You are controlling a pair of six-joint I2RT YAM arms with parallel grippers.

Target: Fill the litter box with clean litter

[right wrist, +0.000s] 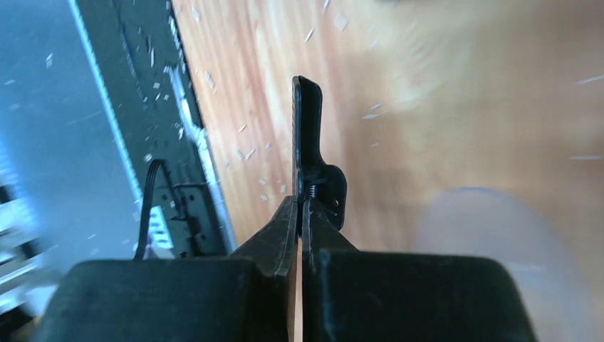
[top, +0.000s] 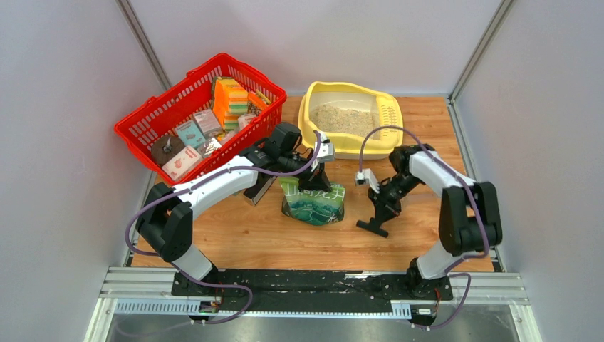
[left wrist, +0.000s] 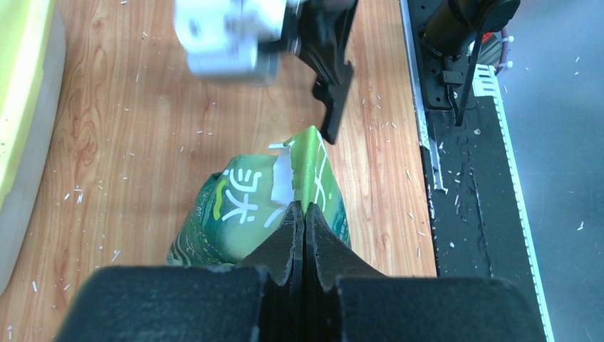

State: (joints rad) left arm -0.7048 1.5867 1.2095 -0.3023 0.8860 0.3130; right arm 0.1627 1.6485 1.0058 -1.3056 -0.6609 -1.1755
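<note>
The pale yellow litter box [top: 352, 148] stands at the back middle with beige-grey litter [top: 345, 117] in its basin; its edge shows in the left wrist view [left wrist: 21, 107]. A green printed bag [top: 313, 203] stands on the table in front of it. My left gripper [top: 313, 184] is shut on the bag's torn top edge [left wrist: 303, 206]; the bag [left wrist: 235, 206] hangs below the jaws. My right gripper [top: 383, 206] is shut on a black clip [top: 373, 224], to the right of the bag. The clip shows beyond my right jaws [right wrist: 308, 135] and in the left wrist view [left wrist: 333, 78].
A red mesh basket [top: 153, 117] with several packets and sponges stands at the back left. A dark flat object [top: 260, 189] lies under my left arm. Stray granules are scattered on the wooden table [left wrist: 142, 128] and the black base rail [left wrist: 470, 178]. Grey walls close both sides.
</note>
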